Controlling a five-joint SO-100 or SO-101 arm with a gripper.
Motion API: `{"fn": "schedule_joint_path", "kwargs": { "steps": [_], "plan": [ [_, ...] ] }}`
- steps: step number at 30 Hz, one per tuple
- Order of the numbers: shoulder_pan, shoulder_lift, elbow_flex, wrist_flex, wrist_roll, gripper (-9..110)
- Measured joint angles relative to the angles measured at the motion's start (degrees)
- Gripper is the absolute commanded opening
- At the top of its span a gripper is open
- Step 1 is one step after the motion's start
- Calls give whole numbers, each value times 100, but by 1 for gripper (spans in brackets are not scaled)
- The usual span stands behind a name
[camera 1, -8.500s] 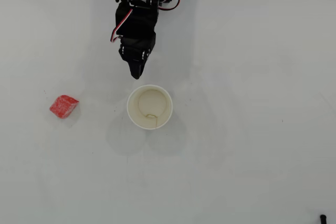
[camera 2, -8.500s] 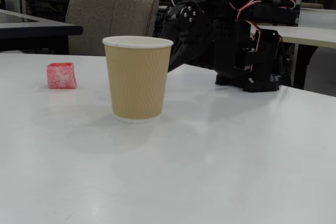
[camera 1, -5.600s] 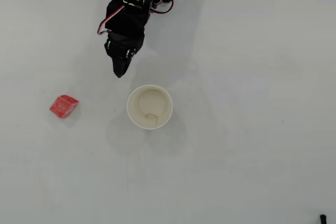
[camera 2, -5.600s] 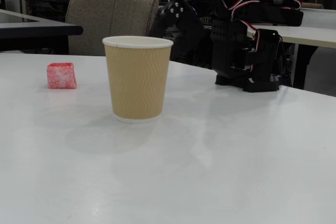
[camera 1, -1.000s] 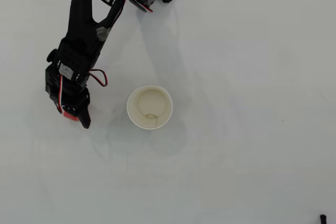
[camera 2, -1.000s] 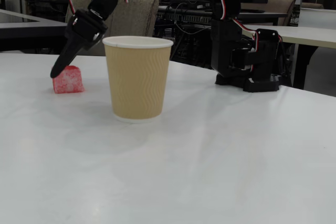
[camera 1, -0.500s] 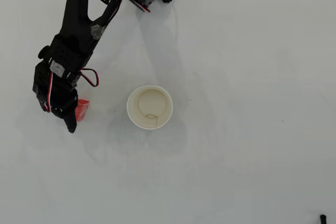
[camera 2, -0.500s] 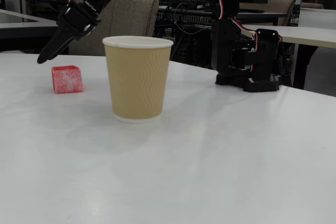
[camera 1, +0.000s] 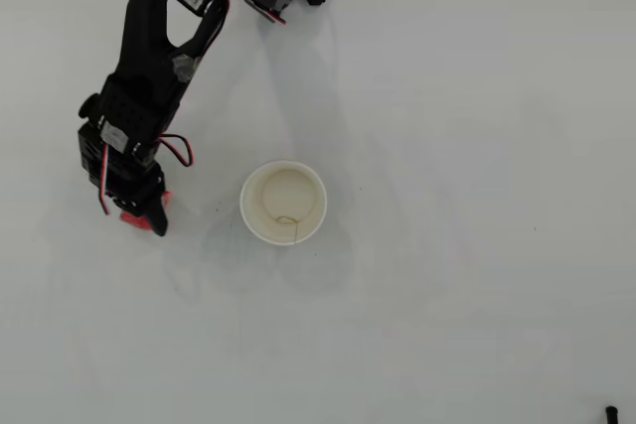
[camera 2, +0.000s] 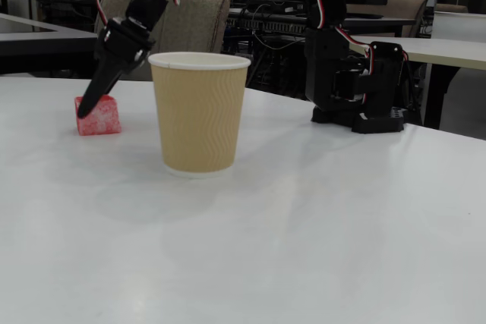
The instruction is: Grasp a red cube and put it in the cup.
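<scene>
Red, sugary-looking block [camera 2: 99, 116] sits on the table w/ the black gripper [camera 2: 86, 109] tip down over it. Ribbed paper cup [camera 2: 199, 111] stands nearby. Can't tell if fingers are apart.

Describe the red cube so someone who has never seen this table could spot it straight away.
On the white table, start from the tan paper cup standing in the middle. Left of it in the fixed view, under the black gripper, sits the red cube: the only brightly coloured thing on the tabletop.
</scene>
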Motion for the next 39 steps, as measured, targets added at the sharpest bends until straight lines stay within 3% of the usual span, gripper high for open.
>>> {"fn": "schedule_joint_path", "kwargs": {
  "steps": [12, 16, 27, 39],
  "plan": [
    [-105, -70, 0, 0, -9, 33],
    [-62, -70, 0, 0, -9, 18],
    [0, -70, -9, 0, -9, 6],
    [-35, -70, -141, 0, 211, 6]
  ]
}}
